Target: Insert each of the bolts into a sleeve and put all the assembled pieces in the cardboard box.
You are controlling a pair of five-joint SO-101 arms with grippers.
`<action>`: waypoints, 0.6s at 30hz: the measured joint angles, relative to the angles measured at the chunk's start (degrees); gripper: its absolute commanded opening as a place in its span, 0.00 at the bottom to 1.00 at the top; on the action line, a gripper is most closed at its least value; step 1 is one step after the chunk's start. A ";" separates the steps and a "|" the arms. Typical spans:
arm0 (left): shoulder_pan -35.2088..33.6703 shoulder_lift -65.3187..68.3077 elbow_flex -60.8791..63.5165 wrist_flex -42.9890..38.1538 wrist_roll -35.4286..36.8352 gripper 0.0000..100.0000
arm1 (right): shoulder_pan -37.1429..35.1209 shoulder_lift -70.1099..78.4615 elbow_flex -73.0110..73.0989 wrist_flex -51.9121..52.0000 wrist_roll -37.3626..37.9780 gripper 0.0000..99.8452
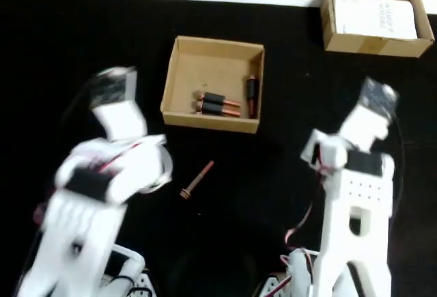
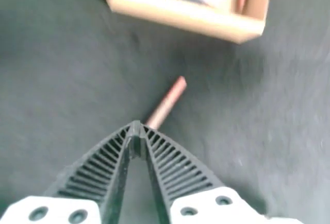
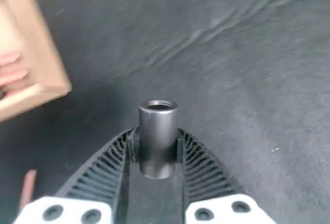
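Nearest me, the left gripper (image 2: 135, 130) is hanging low over the black cloth (image 1: 259, 174) with its fingers pressed together on nothing. The copper bolt (image 2: 166, 103) is lying loose on the cloth just past their tips. Off to the right, the right gripper (image 3: 157, 137) is clamping a dark sleeve (image 3: 157, 126) between its fingers, hollow end showing. Farther back, the cardboard box (image 1: 212, 65) is holding three assembled pieces (image 1: 218, 108), two side by side and one along its right wall. A second box (image 1: 369, 43) with white paper inside is sitting at the far right.
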 measured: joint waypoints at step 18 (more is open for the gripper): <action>14.95 58.02 -24.26 6.33 12.66 0.01 | 13.98 -17.14 32.26 -29.01 0.00 0.01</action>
